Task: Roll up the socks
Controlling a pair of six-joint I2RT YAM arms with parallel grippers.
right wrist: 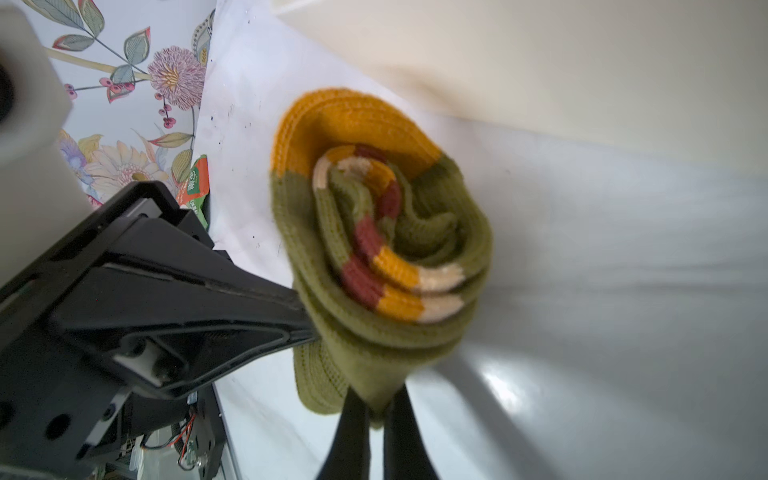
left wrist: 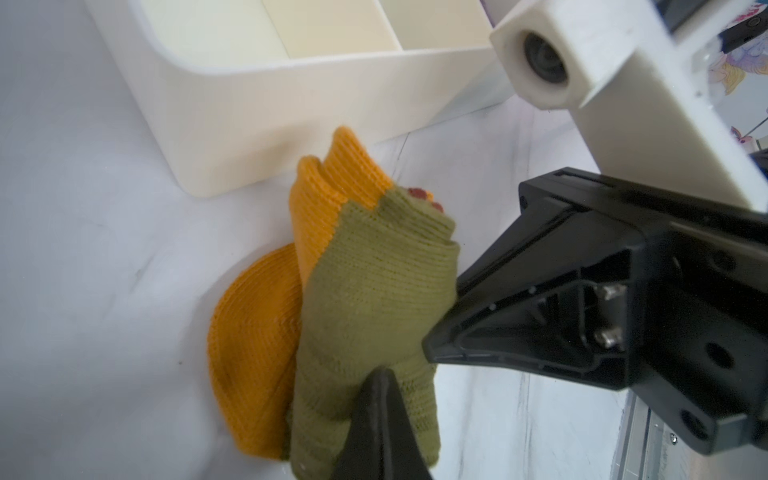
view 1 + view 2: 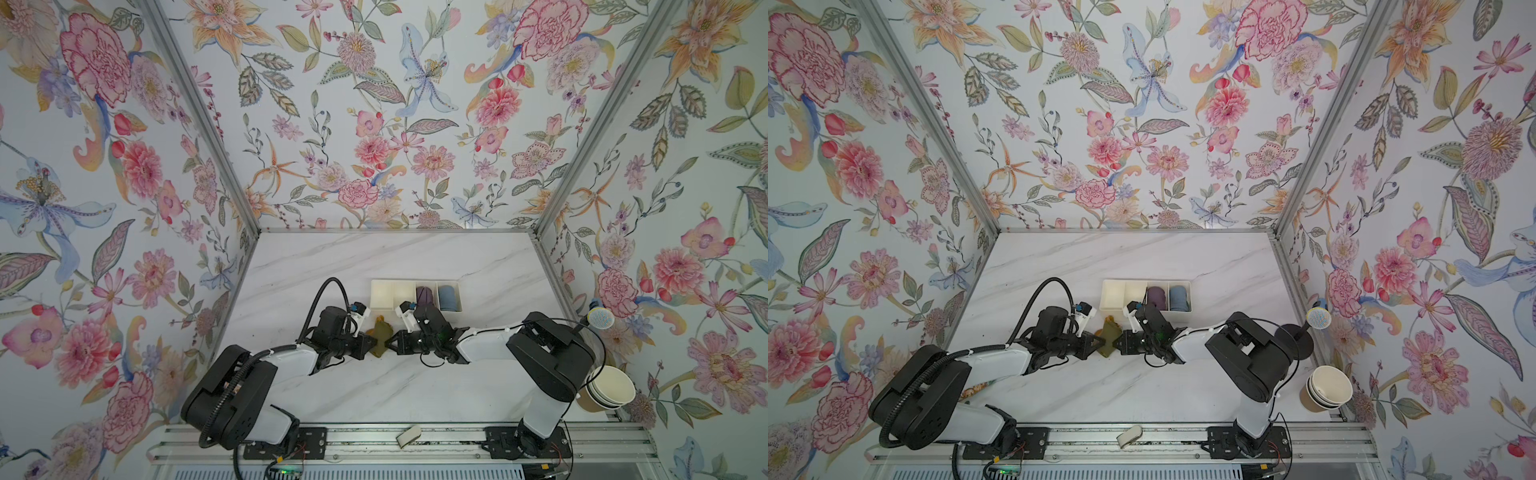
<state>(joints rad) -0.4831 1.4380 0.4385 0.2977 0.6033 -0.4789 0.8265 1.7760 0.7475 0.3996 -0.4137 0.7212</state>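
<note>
Socks (image 3: 380, 337), olive-green with mustard toes, are sitting as one rolled bundle on a white marble-look table (image 3: 374, 257). Floral-papered walls (image 3: 374, 124) are closing the table in on three sides.

A white divided tray (image 3: 382, 296) is standing just behind the bundle, toward the back wall. A purple roll (image 3: 424, 295) and a blue roll (image 3: 448, 297) are filling its two right-hand compartments. Stacked paper cups (image 3: 611, 388) are leaning at the table's right edge. A metal rail (image 3: 457, 436) carrying both arm bases is running along the front.

Bare marble is stretching behind the tray and between the bundle and the rail, leaving open room there. The tray wall is lying close to the mustard end of the socks.

The left gripper (image 3: 374, 343) is pointing in from the left and the right gripper (image 3: 387, 343) from the right, both tips meeting the bundle at its near end. In the left wrist view, the left gripper's jaws are pinching green fabric, fully closed. In the right wrist view, the striped cuffs are coiling at the roll's centre. There the right gripper's fingers (image 1: 353, 436) are clamping a fold of green at the outer layer.
</note>
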